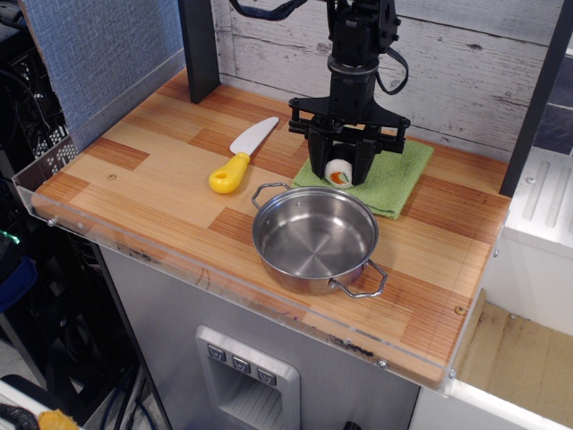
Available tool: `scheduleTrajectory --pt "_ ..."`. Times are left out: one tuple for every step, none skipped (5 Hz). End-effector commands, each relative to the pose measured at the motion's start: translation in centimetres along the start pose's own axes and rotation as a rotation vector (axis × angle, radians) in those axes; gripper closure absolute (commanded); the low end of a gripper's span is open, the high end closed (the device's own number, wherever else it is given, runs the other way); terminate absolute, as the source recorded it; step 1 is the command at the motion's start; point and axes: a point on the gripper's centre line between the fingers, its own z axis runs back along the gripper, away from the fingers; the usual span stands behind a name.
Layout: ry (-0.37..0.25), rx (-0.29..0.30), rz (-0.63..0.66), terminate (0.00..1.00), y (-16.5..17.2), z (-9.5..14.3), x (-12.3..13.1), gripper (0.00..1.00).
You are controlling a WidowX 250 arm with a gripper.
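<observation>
My black gripper [341, 168] hangs straight down over the green cloth [390, 176] at the back of the wooden table. Between its two fingers sits a small white roll with an orange and green centre, a piece of toy sushi [337, 171], and the fingers are shut on it. The sushi is just above or resting on the cloth; I cannot tell which. In front of the cloth stands an empty steel pot [313, 240] with two handles. A toy knife [242, 153] with a yellow handle and a white blade lies to the left of the cloth.
The wooden table [152, 179] has a clear plastic lip along its front and left edges. A dark post [199, 45] rises at the back left and another post [537, 98] at the right. A white plank wall stands behind.
</observation>
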Motion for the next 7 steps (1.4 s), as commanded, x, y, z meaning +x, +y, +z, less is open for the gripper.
scheduleTrajectory --pt "-0.177 -0.042 0.026 0.0 0.3 7.7 -1.6 1.0" --pt "-0.195 -0.047 0.044 0.0 0.2 9.7 -4.4 1.0" --pt "-0.14 -0.04 0.016 0.0 -0.2 8.8 -6.8 1.0" --pt "-0.053 -0.014 -0.007 0.0 0.2 6.5 -8.8 1.0" --pt "0.024 0.02 -0.017 0.0 1.2 4.0 -9.6 1.0" --pt "0.069 0.037 -0.001 0.0 1.9 2.0 -9.3 1.0" --pt "0.048 0.028 -0.005 0.0 1.5 2.4 -8.8 0.0"
